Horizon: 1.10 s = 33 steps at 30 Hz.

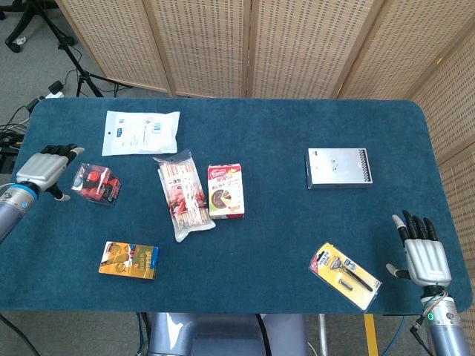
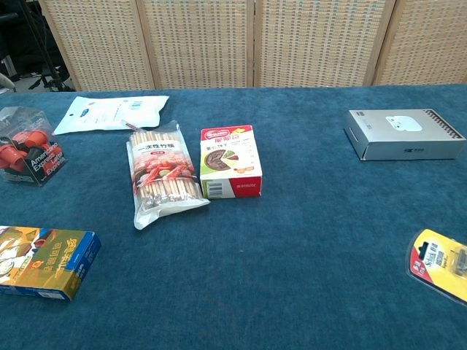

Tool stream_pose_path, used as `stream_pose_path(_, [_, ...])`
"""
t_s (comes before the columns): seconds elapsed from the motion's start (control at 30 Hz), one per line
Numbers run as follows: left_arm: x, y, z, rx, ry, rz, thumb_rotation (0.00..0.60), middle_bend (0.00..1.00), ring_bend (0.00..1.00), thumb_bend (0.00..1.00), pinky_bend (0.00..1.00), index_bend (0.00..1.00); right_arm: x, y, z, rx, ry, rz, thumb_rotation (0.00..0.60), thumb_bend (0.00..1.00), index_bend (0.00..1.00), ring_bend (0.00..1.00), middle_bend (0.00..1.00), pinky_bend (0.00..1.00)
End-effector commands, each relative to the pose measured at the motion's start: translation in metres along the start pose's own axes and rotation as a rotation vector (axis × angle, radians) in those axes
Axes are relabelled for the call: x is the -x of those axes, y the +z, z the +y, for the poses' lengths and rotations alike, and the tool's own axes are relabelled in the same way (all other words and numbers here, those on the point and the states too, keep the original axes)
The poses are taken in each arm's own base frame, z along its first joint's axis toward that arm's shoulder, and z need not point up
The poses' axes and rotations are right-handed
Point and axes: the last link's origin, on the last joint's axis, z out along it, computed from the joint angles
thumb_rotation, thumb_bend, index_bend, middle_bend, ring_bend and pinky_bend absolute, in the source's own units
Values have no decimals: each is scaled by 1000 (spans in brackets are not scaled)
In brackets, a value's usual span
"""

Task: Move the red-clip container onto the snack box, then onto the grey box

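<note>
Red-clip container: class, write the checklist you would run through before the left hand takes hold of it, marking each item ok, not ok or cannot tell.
1. Left hand is close beside the red-clip container: ok.
2. Left hand already grips the container: not ok; head view shows it at the container's left edge, not around it.
3. Container stands free of other items on the table: ok.
4. Top of the snack box is bare to receive it: ok.
5. Top of the grey box is bare: ok.
6. Right hand is away from the route, near the table's right front corner: ok.
</note>
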Motion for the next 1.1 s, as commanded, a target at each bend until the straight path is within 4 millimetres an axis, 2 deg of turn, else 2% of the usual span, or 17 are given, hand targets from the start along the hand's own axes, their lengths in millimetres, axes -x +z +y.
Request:
stream_pose_path(0.03, [6, 7, 6, 15, 7, -18, 600, 0, 0, 43, 0, 0, 1, 1, 0, 3, -2, -2, 600, 156, 20, 0, 0, 0])
stream_pose_path(0.2, [12, 18, 18, 39, -7, -16, 600, 0, 0, 53, 0, 0, 2, 2, -1, -1, -5, -9, 600, 156, 20, 0, 0, 0])
stream_pose_path(0.3, [17, 23, 25, 53, -5, -13, 600, 0, 0, 97, 0, 6, 2, 2, -2, -6, -2, -10, 600, 156, 20, 0, 0, 0])
stream_pose_path(0.37, [19, 25, 28, 60, 7, 0, 600, 0, 0, 160, 0, 106, 1, 1, -2, -8, 3, -3, 600, 156, 20, 0, 0, 0])
stream_pose_path(0.43, [21, 27, 30, 62, 18, 32, 600, 28, 12, 265, 44, 324, 0, 1, -1, -9, 6, 4, 600, 156, 20, 0, 0, 0])
stream_pose_path(0.47, [22, 27, 30, 61, 24, 47, 600, 61, 35, 302, 83, 391, 0, 0, -1, -10, 8, 5, 600, 156, 20, 0, 0, 0])
stream_pose_path(0.53, [23, 27, 31, 59, 28, 79, 600, 210, 173, 401, 234, 550, -1, 0, -1, -12, 11, 7, 600, 156, 20, 0, 0, 0])
stream_pose_path(0.57, [24, 27, 32, 57, 33, 100, 600, 256, 225, 426, 278, 595, -1, 0, -1, -13, 11, 8, 600, 156, 20, 0, 0, 0])
stream_pose_path(0.63, [25, 27, 33, 55, 36, 133, 600, 341, 324, 482, 353, 689, -1, -1, -1, -16, 12, 8, 600, 156, 20, 0, 0, 0])
stream_pose_path(0.7, [27, 27, 34, 52, 33, 144, 600, 385, 366, 515, 384, 743, -1, -1, -2, -18, 13, 9, 600, 156, 20, 0, 0, 0])
stream_pose_path(0.9, [26, 25, 34, 44, 31, 168, 600, 417, 397, 535, 404, 779, -3, -2, -1, -18, 20, 12, 600, 156, 20, 0, 0, 0])
stream_pose_path(1.1, [12, 20, 42, 63, -3, 209, 600, 417, 397, 534, 404, 779, -3, -2, 0, -16, 25, 8, 600, 156, 20, 0, 0, 0])
